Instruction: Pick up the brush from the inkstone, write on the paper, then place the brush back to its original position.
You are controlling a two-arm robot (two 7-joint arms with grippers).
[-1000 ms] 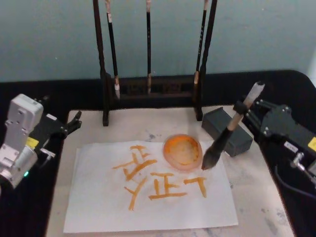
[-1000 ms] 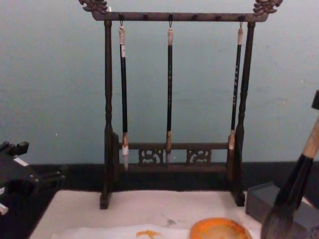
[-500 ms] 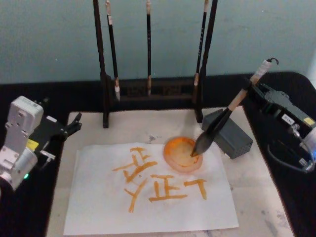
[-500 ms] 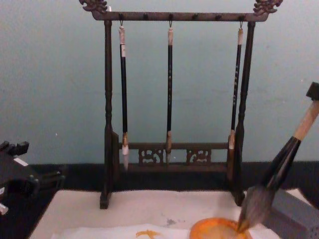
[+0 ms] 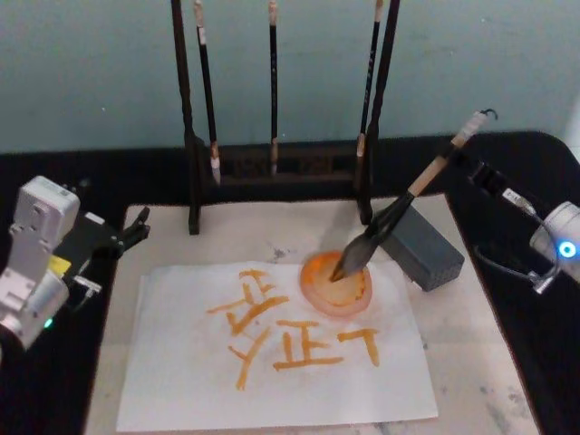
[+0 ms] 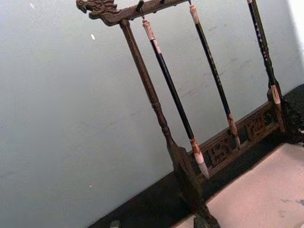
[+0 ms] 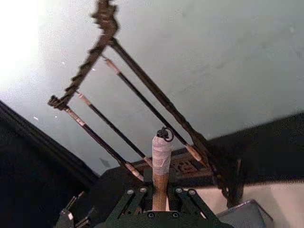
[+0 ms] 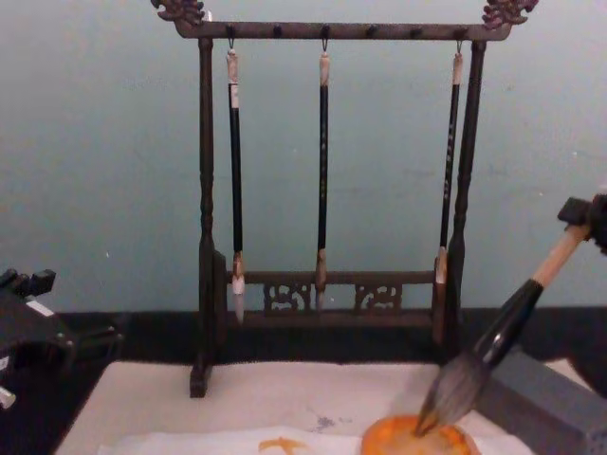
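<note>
Orange dish meets the brush tip, handle clenched tight in the right pincer.

Orange brush-written strokes stand on the white paper; the middle mark reads like 正; the right-hand mark like T or 丁; the left-hand cluster is not legible; the yellow label on the left arm is too small to read.
</note>
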